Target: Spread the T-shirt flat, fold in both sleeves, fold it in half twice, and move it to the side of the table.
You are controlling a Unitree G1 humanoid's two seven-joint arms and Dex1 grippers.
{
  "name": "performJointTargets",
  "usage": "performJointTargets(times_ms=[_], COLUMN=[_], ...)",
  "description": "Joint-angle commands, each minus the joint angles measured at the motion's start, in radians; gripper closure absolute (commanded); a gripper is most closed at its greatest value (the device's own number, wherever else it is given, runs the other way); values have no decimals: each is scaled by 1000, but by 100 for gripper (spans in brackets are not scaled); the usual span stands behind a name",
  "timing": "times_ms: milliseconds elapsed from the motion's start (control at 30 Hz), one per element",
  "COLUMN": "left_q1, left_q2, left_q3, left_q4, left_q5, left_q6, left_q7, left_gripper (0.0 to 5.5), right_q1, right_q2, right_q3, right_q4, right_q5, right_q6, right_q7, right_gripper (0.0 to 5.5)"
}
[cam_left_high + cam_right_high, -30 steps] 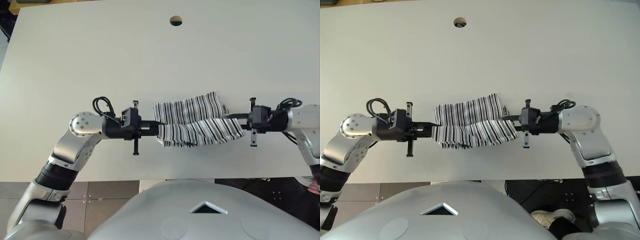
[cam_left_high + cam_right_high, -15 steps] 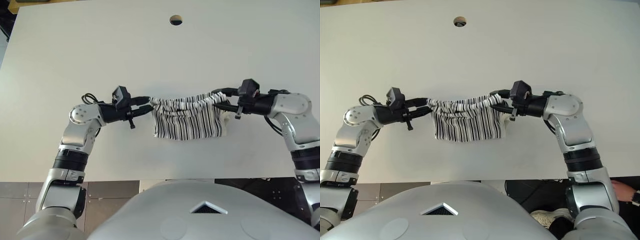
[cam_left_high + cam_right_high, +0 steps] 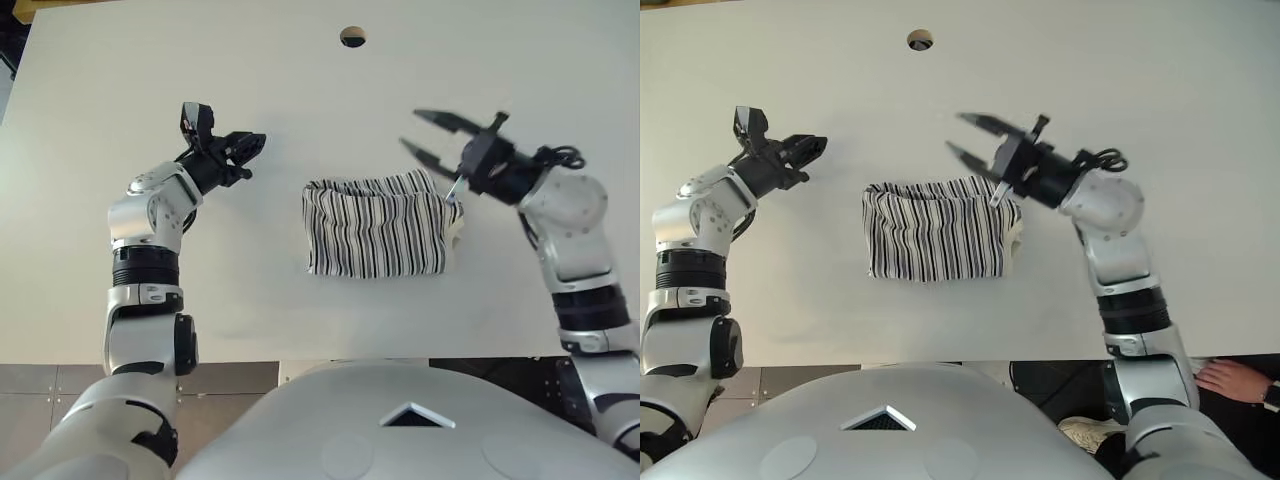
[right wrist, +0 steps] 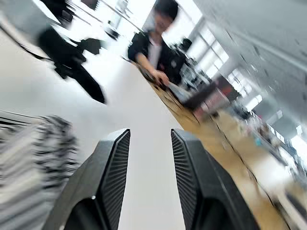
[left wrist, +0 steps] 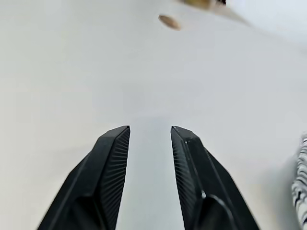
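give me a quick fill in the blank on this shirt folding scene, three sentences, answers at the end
1. The folded T-shirt has black and white ____.
2. The left gripper and the right gripper are both ____, holding nothing.
3. The round hole in the table lies on the ____ side of the T-shirt from the robot.
Missing words: stripes; open; far.

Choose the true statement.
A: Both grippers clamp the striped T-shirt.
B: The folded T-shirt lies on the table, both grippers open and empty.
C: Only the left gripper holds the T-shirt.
B: the T-shirt rests folded on the table, left gripper and right gripper open, holding nothing.
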Motion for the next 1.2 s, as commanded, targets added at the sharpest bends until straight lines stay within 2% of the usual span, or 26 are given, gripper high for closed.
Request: performJointTargets(times_ms=[33, 133, 267, 433, 500, 733, 867, 933, 1067, 1133, 1200], left_q1=[4, 25, 47, 73, 77, 67, 21, -3, -23, -56, -117], left_q2=[-34, -47, -65, -89, -96, -163, -217, -256, -333, -356, -372], left_q3=[18, 4, -4, -13, -9, -6, -1, 9, 36, 67, 84], left_q4=[-30, -37, -67, -113, -123, -165, -181, -180, -196, -204, -188], left_q5=[14, 38, 55, 72, 74, 82, 91, 88, 76, 74, 131], left_q6=[-15, -30, -39, -40, -41, -131, -236, -298, -427, -476, -554], left_q7=[18, 17, 17, 22, 25, 57, 77, 97, 147, 200, 299], left_gripper=[392, 392, 392, 392, 392, 392, 392, 392, 392, 392, 392], right_q1=[25, 7, -45, -162, -210, -355, -412, -463, -566, -558, -530], right_q2=[-9, 23, 73, 33, -18, -370, -444, -435, -441, -472, -417], right_q3=[82, 120, 158, 216, 208, 135, 104, 88, 29, -19, -80], right_q4=[37, 128, 308, 579, 669, 1136, 1271, 1277, 1117, 888, 624], right_q5=[-139, -235, -379, -585, -614, -627, -606, -600, -652, -726, -741], right_q6=[-137, -178, -128, -43, -16, 69, 121, 121, 159, 270, 350], right_q7=[0, -49, -147, -241, -267, -388, -451, -519, -896, -1033, -1080], right_gripper=[393, 393, 393, 393, 393, 393, 393, 393, 393, 393, 393])
